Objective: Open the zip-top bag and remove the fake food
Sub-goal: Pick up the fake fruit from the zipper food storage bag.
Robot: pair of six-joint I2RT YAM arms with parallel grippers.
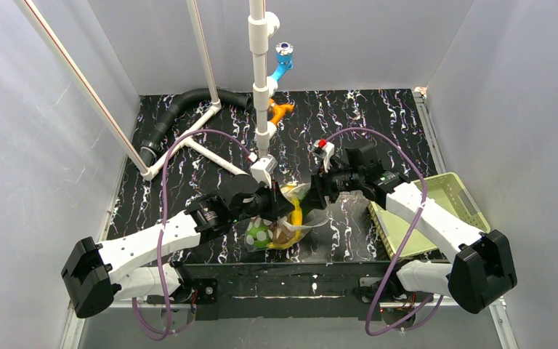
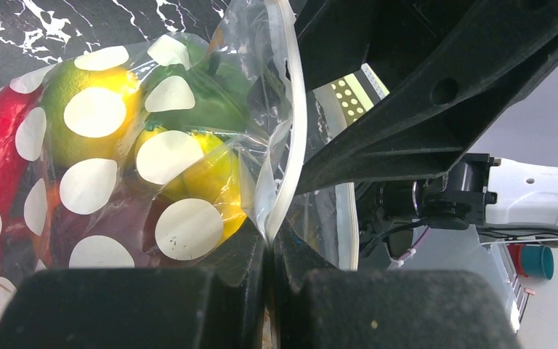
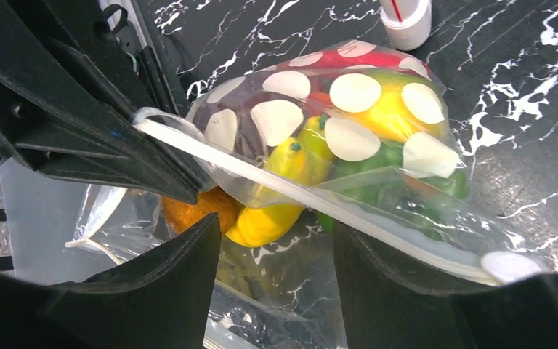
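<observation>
The zip-top bag [image 1: 285, 222] lies on the black marble table just ahead of both arms, clear with whitish dots [image 2: 94, 113]. Its mouth stands apart. My left gripper [image 2: 269, 243] is shut on the upper zip strip [image 3: 283, 190], pinching the lip and lifting it. My right gripper [image 3: 276, 224] is open at the bag's mouth, fingers [image 3: 182, 276] between the two lips, nothing clamped. The fake food is inside: a yellow banana [image 3: 272, 218], an orange piece [image 3: 192, 207], green pieces [image 2: 211, 98] and a red one [image 2: 0, 160].
A pale yellow-green mesh basket [image 1: 454, 200] sits at the right edge. White pipes [image 1: 189, 145], a black hose [image 1: 182, 105] and a vertical pipe post [image 1: 261, 87] with orange [image 1: 282, 110] and blue [image 1: 283, 67] fittings stand behind the bag.
</observation>
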